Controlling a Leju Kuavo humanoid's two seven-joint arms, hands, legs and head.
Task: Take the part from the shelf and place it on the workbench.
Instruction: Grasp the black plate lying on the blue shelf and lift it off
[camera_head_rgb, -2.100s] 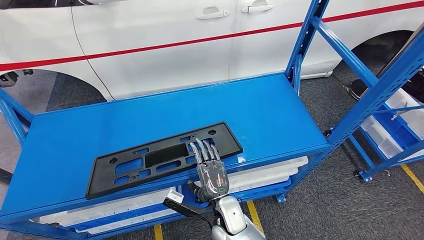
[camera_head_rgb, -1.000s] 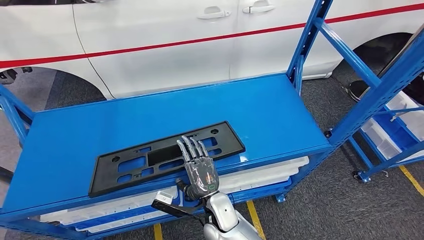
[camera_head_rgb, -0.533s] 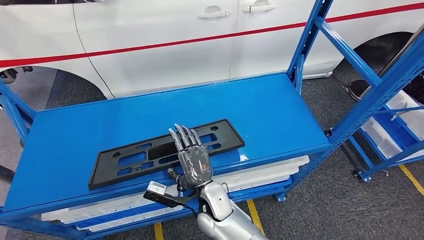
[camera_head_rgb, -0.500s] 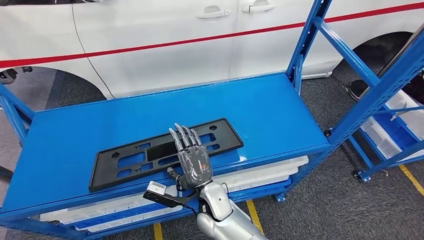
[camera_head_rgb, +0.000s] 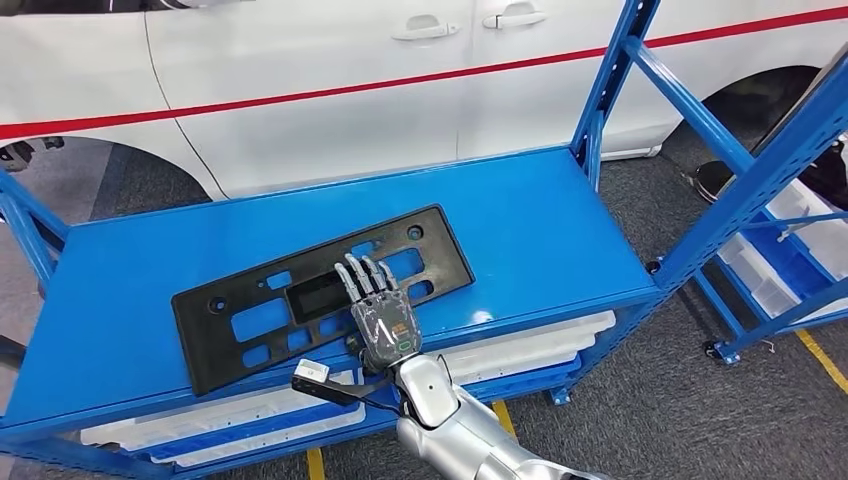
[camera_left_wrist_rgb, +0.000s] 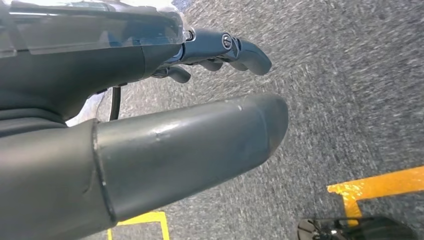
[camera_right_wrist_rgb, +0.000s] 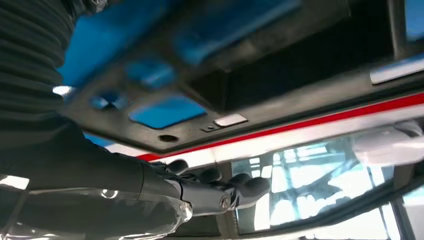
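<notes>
We have the black part (camera_head_rgb: 320, 295), a long flat plate with cutouts, lifted at an angle over the blue shelf (camera_head_rgb: 520, 215), its far end raised toward the white car (camera_head_rgb: 330, 70) behind the shelf. Our right hand (camera_head_rgb: 378, 318) grips the part along its near long edge, about midway, fingers (camera_head_rgb: 362, 280) laid straight over the top face; the thumb is hidden beneath, so we cannot tell exactly how it presses. From the right wrist we see the part (camera_right_wrist_rgb: 240, 75) close up, blue shelf showing through its openings, and the fingertips (camera_right_wrist_rgb: 250, 187) stretched out over it against the car's window. Our left hand (camera_left_wrist_rgb: 165, 120) hangs away from the shelf over grey carpet (camera_left_wrist_rgb: 350, 100), holding nothing, thumb extended and fingers loosely bent apart. Below the shelf top lie white trays (camera_head_rgb: 530, 345).
</notes>
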